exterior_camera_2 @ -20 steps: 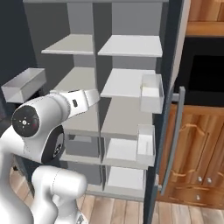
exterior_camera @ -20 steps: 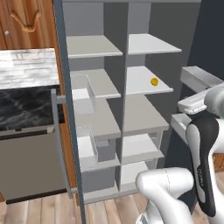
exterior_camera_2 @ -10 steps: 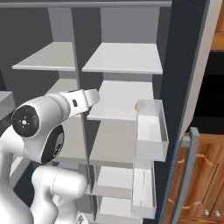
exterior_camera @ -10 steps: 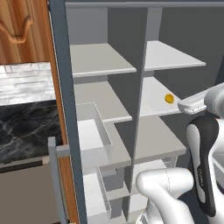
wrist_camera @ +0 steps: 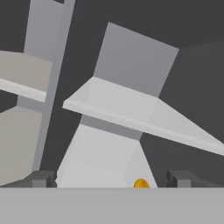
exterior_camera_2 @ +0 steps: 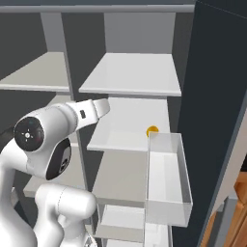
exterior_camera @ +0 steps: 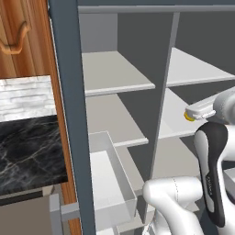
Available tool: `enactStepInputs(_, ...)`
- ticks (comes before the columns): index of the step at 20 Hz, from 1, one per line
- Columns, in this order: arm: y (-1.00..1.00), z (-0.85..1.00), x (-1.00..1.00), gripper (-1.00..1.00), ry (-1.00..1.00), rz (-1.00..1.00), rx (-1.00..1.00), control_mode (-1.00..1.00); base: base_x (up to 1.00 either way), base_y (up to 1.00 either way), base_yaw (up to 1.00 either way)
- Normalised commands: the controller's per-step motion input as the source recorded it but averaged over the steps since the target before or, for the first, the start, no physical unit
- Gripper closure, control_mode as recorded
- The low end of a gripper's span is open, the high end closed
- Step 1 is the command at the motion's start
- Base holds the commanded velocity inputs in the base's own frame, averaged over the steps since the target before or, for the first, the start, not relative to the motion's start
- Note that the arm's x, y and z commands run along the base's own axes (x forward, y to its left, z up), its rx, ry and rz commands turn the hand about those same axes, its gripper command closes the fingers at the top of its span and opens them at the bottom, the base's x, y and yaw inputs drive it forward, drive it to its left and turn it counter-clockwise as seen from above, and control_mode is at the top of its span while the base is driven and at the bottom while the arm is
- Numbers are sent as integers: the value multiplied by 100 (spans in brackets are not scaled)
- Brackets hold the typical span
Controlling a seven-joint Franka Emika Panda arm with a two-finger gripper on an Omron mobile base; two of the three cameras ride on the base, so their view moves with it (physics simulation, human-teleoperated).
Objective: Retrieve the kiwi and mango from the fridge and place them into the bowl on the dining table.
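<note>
The robot's two-finger gripper (wrist_camera: 111,179), its small dark finger tips (wrist_camera: 43,178) spread wide with nothing between them, points into the open tall dark slate-grey fridge (exterior_camera: 69,114). Seen from the hand camera, a tiny yellow-orange oval mango (wrist_camera: 141,183) lies between the two tips and beyond them, on the light grey shelf (wrist_camera: 105,153) of the right-hand column, apart from both tips. Another light grey shelf (wrist_camera: 131,109) juts out above it.

From the left base camera, the white arm (exterior_camera: 211,170) with dark joints rises at the lower right, and the mango (exterior_camera: 187,115) peeks out just beside the arm's white forward link, on the right column's middle shelf (exterior_camera: 174,119). A grey upright divider (exterior_camera: 160,105) splits the fridge interior into two columns of shelves. A white door bin (exterior_camera: 108,183) hangs on the left door, low in that picture. To the left of the door edge are a wooden cabinet (exterior_camera: 23,36) with a curved handle and a black veined marble wall counter (exterior_camera: 30,151).

From the right base camera, the mango (exterior_camera_2: 152,130) rests near the front right of its shelf (exterior_camera_2: 125,125), just behind a second white door bin (exterior_camera_2: 166,178) on the right door. The dark inner face of that door (exterior_camera_2: 217,96) fills the right side.
</note>
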Motion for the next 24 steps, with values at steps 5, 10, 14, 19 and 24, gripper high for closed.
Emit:
enactStepInputs(5,0,0,0,-100,0,0,0,100,6,0,0)
enactStepInputs(10,0,0,0,-100,0,0,0,100,4,0,0)
enactStepInputs(14,0,0,0,-100,0,0,0,100,1,0,0)
enactStepInputs(19,-7,-3,-2,-100,5,-6,0,-100,0,0,0)
enactStepInputs(24,-16,-24,-22,-100,13,-13,0,-100,0,0,0)
